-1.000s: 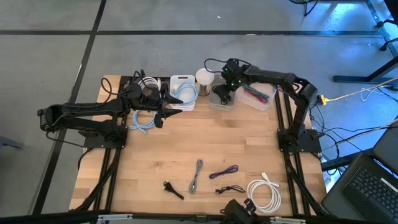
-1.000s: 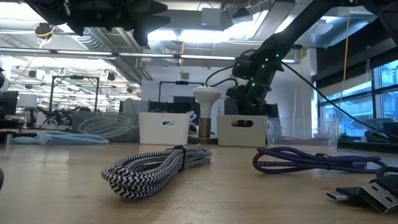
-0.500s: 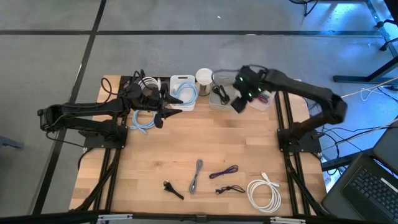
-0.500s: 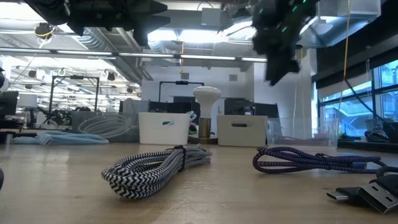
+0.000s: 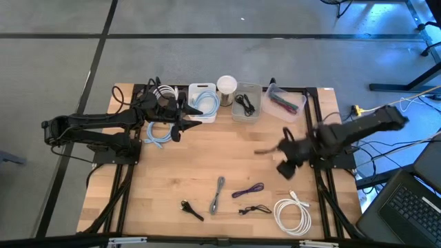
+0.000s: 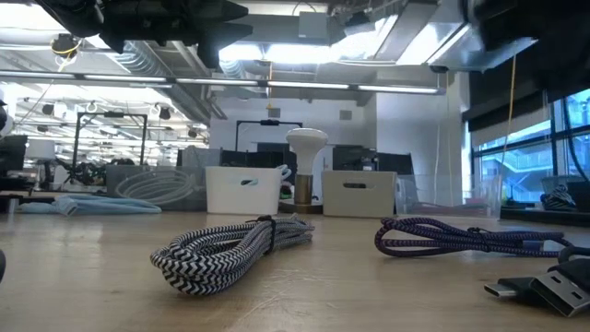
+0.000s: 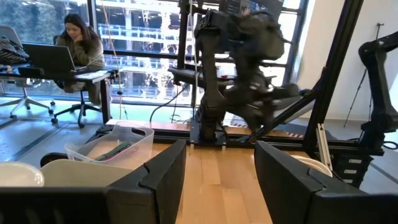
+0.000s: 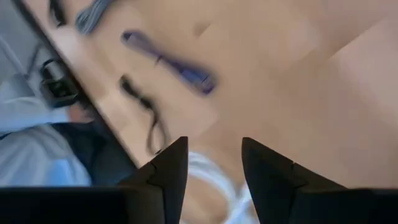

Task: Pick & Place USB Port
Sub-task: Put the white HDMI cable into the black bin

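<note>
1. We are keeping our left tool (image 5: 180,122) over the far left of the surface (image 5: 227,158), just beside the white bin (image 5: 202,102); its two fingers are standing apart with nothing between them.
2. Going right along the near edge, we are seeing a small black connector (image 5: 191,210), a striped grey cable (image 5: 218,194), a purple cable (image 5: 249,190), a thin black cable (image 5: 254,209) and a coiled white cable (image 5: 292,213).
3. We are holding our right tool (image 5: 284,157) above the right half of the surface; its fingers are released and empty in the right wrist view.
4. We are judging that the next pick is one of these cables. They are lying toward the near edge from the right tool, the purple cable and white cable nearest to it.
5. The purple cable's long axis is running almost left to right, slightly slanted.
6. The right arm is clearly nearer; the left one is well apart from all of them.
</note>
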Controlling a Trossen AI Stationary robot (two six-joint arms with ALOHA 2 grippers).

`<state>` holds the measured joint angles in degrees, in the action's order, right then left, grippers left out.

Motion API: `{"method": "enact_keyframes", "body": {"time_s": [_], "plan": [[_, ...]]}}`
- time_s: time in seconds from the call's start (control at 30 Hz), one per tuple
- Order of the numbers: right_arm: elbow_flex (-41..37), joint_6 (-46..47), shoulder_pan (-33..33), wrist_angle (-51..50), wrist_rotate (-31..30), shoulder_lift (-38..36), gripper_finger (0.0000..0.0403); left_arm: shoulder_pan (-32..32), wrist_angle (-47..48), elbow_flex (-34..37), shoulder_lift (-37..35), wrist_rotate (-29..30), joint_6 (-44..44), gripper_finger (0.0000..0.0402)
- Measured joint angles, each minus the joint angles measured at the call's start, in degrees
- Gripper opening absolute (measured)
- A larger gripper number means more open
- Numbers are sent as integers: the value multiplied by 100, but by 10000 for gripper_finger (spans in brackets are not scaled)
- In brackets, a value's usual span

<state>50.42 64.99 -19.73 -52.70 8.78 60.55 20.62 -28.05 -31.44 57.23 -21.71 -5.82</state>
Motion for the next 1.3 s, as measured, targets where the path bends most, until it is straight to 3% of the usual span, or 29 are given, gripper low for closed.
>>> {"method": "enact_keyframes", "body": {"time_s": [0.23,0.47,0.87,1.3], "plan": [[-782,2196,-1982,1605,-828,154,151,0,0,0,-2,0,0,182],[-1062,3464,-3010,2579,-1223,924,151,0,-7,1,-2,1,0,182],[-1060,3982,-3659,4270,-1224,2535,151,0,-9,2,-2,0,0,182],[-1021,4094,-3676,5187,-1243,3614,152,0,-45,2,-2,0,-150,182]]}}
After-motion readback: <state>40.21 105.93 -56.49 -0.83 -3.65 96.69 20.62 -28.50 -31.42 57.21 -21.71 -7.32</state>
